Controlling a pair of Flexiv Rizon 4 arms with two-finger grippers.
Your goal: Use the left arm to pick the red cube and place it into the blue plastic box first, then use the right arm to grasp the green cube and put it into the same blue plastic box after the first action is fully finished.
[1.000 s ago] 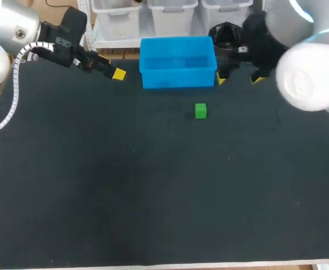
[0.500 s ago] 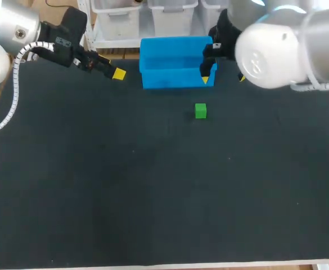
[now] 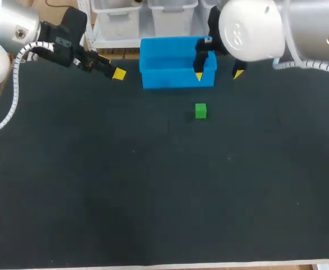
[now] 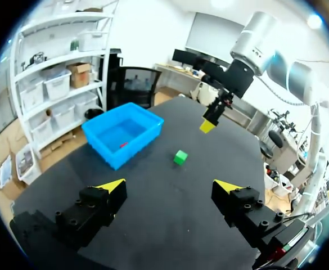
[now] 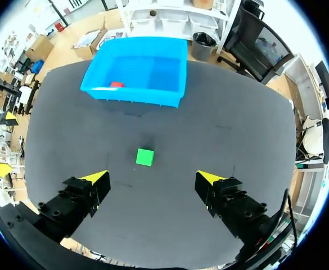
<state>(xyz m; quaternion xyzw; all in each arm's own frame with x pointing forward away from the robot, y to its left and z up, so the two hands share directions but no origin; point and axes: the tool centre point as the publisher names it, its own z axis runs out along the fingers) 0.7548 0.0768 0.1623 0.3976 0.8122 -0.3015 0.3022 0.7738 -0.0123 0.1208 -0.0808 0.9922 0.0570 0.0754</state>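
Head view: the left arm sits at the surface's far left, jaws apart, its turn likely done; the right arm hangs beside the blue plastic box, jaws apart, facing the green cube; left wrist view: the red cube lies inside the box; right wrist view: the green cube sits ahead between the spread jaws, untouched.

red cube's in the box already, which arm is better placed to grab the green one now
Right. The green cube lies just ahead of the right gripper, whose fingers are open. The left gripper is off past the other side of the blue box, which already holds the red cube.
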